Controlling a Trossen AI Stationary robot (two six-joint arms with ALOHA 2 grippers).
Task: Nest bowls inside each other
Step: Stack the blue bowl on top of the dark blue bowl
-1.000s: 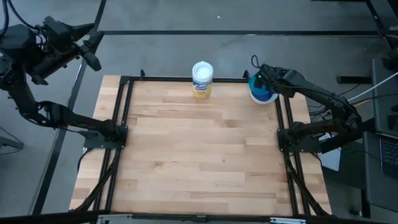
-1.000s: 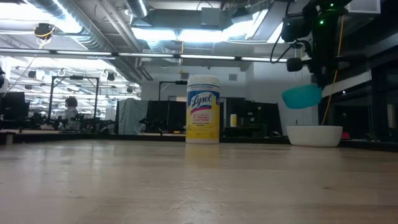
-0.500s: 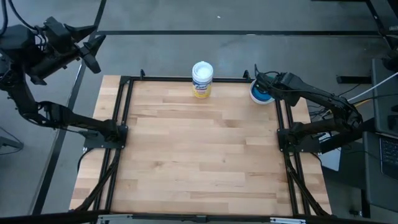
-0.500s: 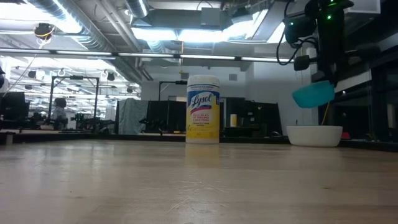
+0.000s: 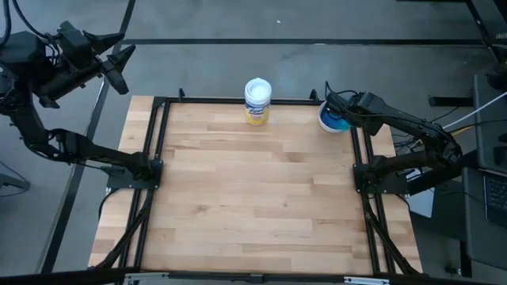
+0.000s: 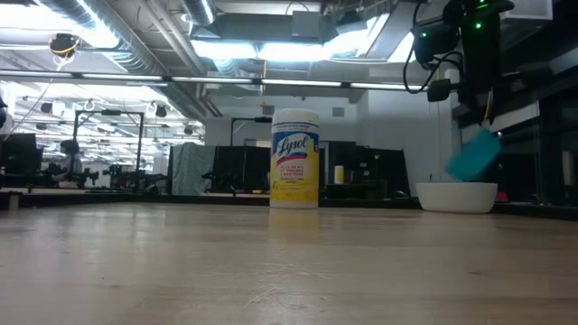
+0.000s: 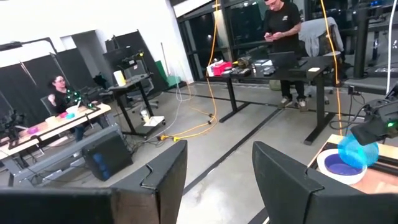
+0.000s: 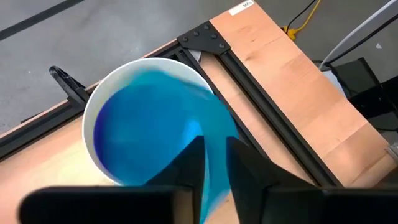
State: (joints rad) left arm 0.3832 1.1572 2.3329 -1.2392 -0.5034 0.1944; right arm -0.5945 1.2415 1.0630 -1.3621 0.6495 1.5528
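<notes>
my right gripper (image 8: 214, 165) hangs over the white bowl (image 5: 333, 120) at the table's (image 5: 253, 198) far right corner, fingers a little apart with the tilted teal bowl (image 6: 473, 154) between them, its rim just above the white bowl; whether i grip it i cannot tell. my left gripper (image 7: 217, 168) waits part open, off the far left corner.
</notes>
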